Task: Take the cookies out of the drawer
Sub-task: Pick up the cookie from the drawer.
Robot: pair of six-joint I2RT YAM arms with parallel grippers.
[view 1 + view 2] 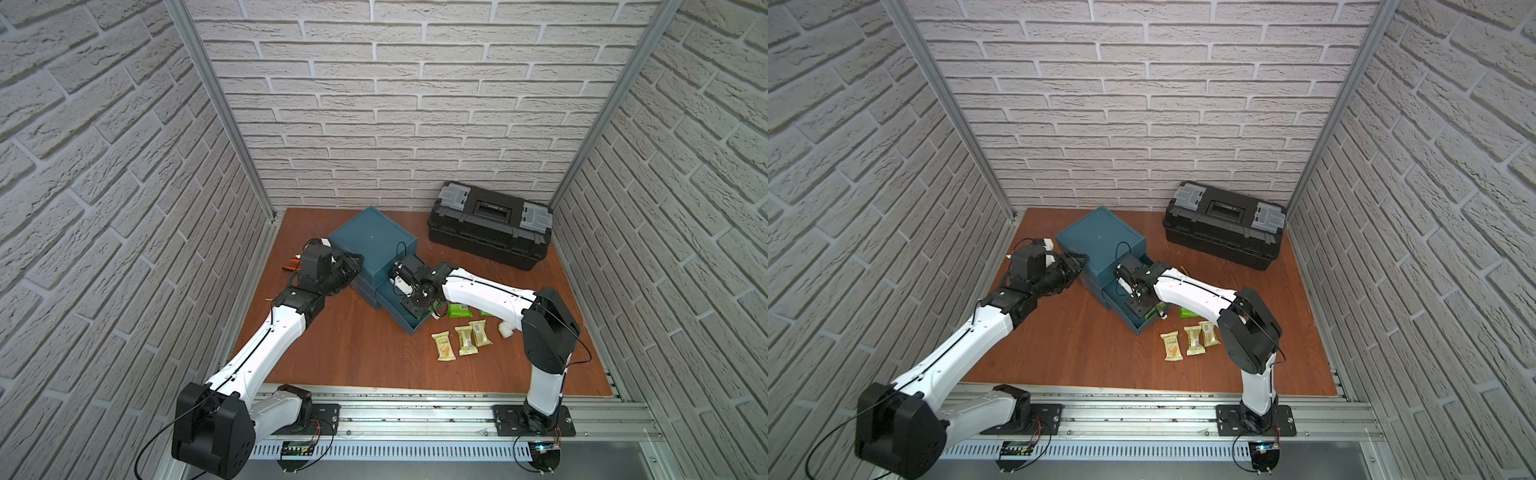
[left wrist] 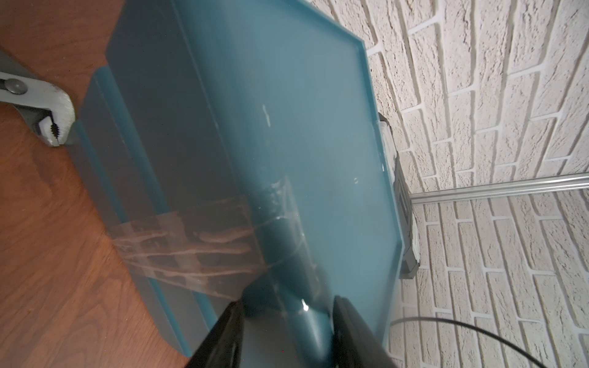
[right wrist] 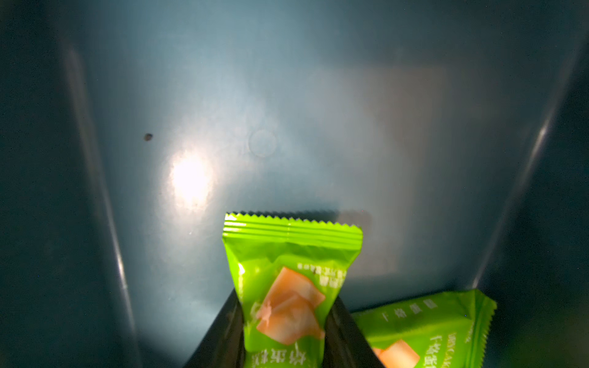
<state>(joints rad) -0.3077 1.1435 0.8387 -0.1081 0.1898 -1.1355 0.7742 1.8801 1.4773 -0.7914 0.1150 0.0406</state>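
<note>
Far left on the bench (image 1: 353, 353): pliers (image 1: 291, 264), steel nose just beside the cabinet base. Next, left tool (image 2: 287, 318) clamped across a rounded corner of the teal drawer cabinet (image 1: 370, 237), smooth moulded plastic with a strip of clear tape (image 2: 178, 242) down one side; reads as bracing. Right of that, bottom drawer (image 1: 395, 320) standing open toward the right arm, floor glossy and mostly bare in the right wrist view. Right tool (image 3: 287, 306) down inside the drawer, fingers (image 3: 223, 334) pressed on both flanks of a green packet (image 3: 290, 255): closed on it. Crinkly foil, pillow-shaped, zigzag crimped end. Long axis in line with the fingers, free end pointing away from the wrist. Judged next: straight lift clear of the drawer wall, right arm by far the nearer. Second green packet (image 3: 424, 325) flat on the drawer floor just beside the held one, skewed toward a side wall. Further right, out on the bench: two more green packets (image 1: 459, 309), one half hidden by the arm, then three pale gold packets (image 1: 464, 340) side by side and a white pipe elbow (image 1: 505, 330). Back right, black toolbox (image 1: 490, 224), lid shut.
</note>
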